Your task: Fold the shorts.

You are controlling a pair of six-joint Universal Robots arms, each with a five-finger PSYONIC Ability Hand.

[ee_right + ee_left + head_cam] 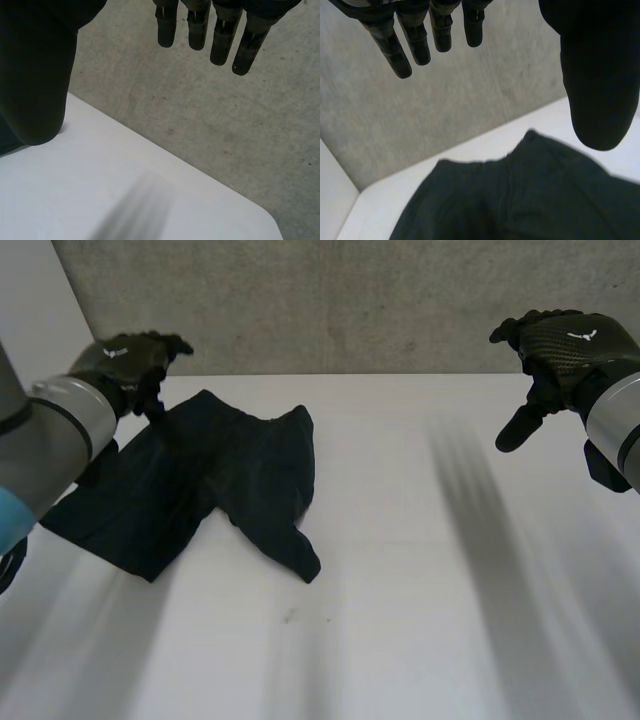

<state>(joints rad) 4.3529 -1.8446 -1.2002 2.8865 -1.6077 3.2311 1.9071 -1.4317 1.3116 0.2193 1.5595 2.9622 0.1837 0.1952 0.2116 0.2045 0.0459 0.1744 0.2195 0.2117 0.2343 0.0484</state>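
Now the dark shorts (200, 485) lie rumpled on the white table (450, 590), just under the left hand (130, 360), whose fingers (415, 45) are straight, spread and hold nothing. Well apart, the right hand (560, 345) is relaxed and empty. A grey floor lies beyond both sets of fingertips.

**No words to read**

No lettering, number or label can be read on anything here. The left hand (130, 358) bears a small white mark (117, 352) on its back, behind the fingers. The right hand (565, 340) bears a like mark (581, 336) in the same place. Both are too small to make out as a brand or letters.
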